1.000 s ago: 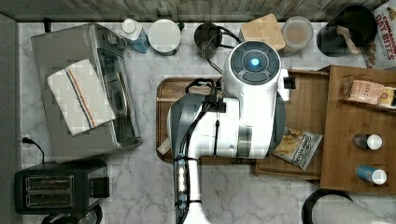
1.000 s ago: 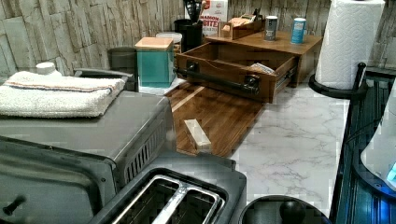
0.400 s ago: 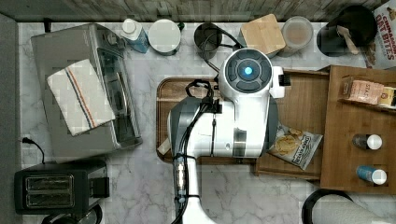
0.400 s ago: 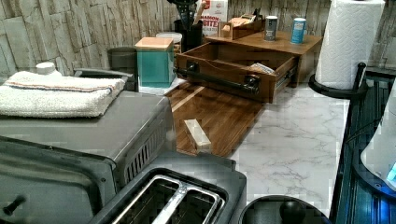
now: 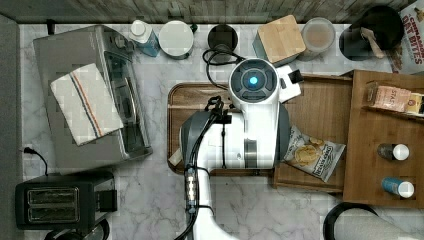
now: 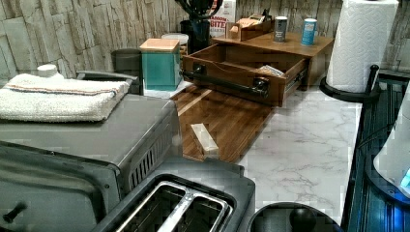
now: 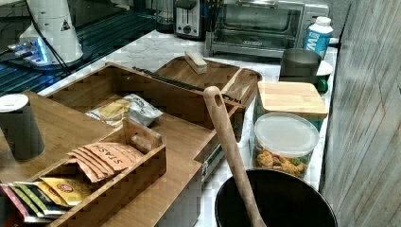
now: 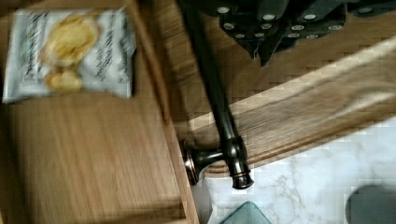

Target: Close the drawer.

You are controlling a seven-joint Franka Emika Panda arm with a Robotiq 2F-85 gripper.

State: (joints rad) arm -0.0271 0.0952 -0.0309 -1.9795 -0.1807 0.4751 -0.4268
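Open wooden drawer (image 5: 320, 107) lies at three o'clock of the tray (image 5: 195, 97) in the top view. Its dark bar handle (image 8: 212, 88) runs just beneath the gripper (image 8: 275, 25); jaw state unclear.

The light is even and fairly bright, without hard shadows. All pictures show blocky compression marks, strongest on the marble counter (image 5: 150, 200). In the wrist view the snack bag (image 8: 70, 51) and the wood are smeared by blur, while the dark handle (image 8: 219, 121) carries small shiny highlights. In the right view the toaster oven (image 7: 260, 26) reflects pale glare.
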